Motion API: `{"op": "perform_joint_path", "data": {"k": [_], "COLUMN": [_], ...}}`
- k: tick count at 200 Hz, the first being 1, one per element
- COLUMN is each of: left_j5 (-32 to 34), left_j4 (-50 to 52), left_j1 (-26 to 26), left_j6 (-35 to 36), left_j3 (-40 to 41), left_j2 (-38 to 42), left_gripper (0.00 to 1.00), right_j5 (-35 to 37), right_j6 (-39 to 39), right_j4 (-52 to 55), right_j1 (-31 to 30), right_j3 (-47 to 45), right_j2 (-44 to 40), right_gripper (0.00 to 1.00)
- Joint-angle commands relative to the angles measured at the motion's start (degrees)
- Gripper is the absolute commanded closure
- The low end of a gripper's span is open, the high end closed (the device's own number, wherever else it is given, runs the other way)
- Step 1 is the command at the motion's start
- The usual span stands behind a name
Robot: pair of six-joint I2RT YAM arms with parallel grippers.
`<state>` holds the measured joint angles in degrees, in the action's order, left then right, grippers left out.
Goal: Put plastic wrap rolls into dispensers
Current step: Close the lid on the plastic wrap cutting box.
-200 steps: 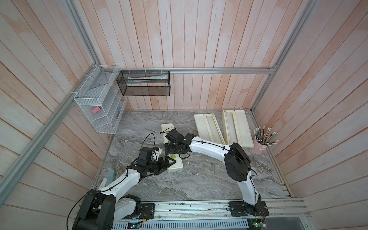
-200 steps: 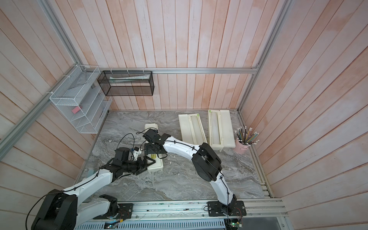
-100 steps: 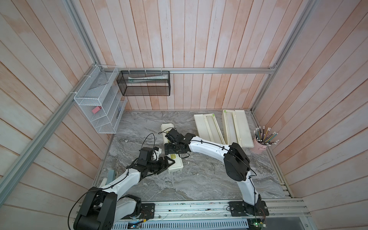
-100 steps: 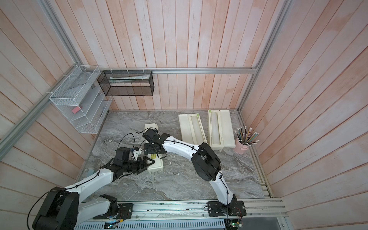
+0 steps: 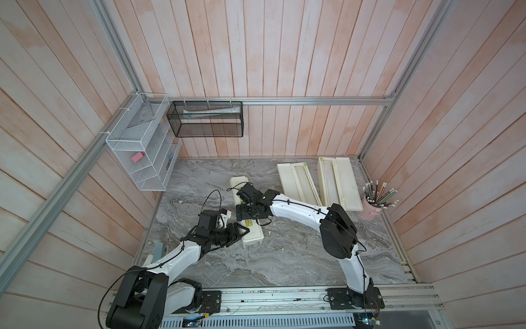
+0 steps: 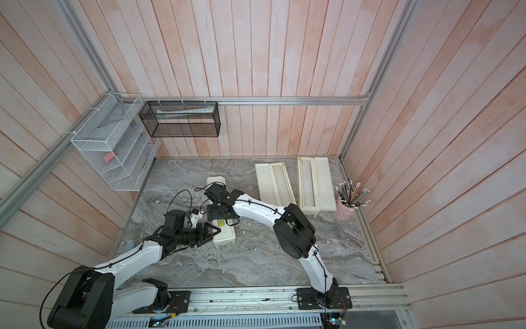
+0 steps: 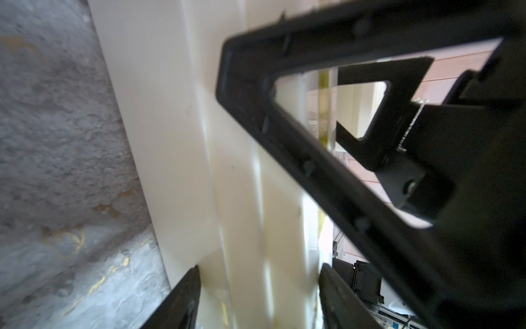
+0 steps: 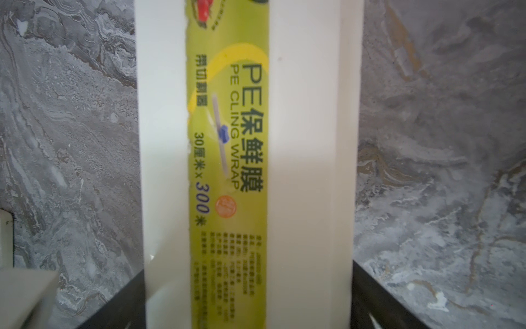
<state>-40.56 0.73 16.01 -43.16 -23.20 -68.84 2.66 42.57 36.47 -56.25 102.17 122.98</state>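
Note:
A shut cream dispenser (image 5: 239, 182) (image 6: 216, 182) with a yellow-green label lies lengthwise left of the table's middle. My right gripper (image 5: 252, 215) (image 6: 220, 215) (image 8: 247, 284) reaches down over its middle, both fingers pressed on its long sides (image 8: 307, 142). At its near end my left gripper (image 5: 244, 230) (image 6: 215, 233) (image 7: 259, 267) comes in from the left. Its jaws are half closed round the box's side edge (image 7: 176, 114), with a sliver of gap at one finger. Two more dispensers (image 5: 287, 182) (image 5: 345, 182) lie open at the back right. Each holds a plastic wrap roll (image 5: 302, 182) (image 5: 329, 182).
A pink cup of pencils (image 5: 375, 205) stands by the right wall beside the open boxes. A white wire shelf (image 5: 142, 159) hangs on the left wall and a black mesh basket (image 5: 205, 119) on the back wall. A grey-blue object (image 5: 159, 250) sits at the table's left edge.
My left gripper's jaws have narrowed round the near end of the shut dispenser. Both arms and the right gripper have stayed where they were.

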Motion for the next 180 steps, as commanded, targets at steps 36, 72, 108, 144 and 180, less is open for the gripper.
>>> {"op": "perform_joint_path", "data": {"k": [36,72,108,144,180], "left_j5": [-0.92,-0.13,-0.27,0.78,1.33], "left_j4": [0.15,2.94,3.40,3.83,3.80], "left_j1": [0.84,0.86,0.86,0.82,0.85], "left_j6": [0.09,0.79,0.77,1.58,1.85], "left_j3": [2.66,0.98,0.44,0.51,0.69], "left_j2": [-2.38,0.74,1.57,-0.15,-1.74], "left_gripper": [0.23,0.13,0.12,0.14,0.19], "right_j5": [-4.37,-2.52,-1.06,-1.78,-1.44], "right_j6": [1.61,1.08,0.10,-0.75,-0.82], "right_j4": [-1.15,1.53,5.40,7.64,8.76], "right_j1": [-1.21,-1.16,-1.17,-1.17,-1.16], "right_j3": [2.07,3.29,7.43,11.10,12.42], "right_j2": [0.63,0.54,3.02,5.97,6.64], "right_gripper": [0.10,0.12,0.10,0.08,0.08]}}
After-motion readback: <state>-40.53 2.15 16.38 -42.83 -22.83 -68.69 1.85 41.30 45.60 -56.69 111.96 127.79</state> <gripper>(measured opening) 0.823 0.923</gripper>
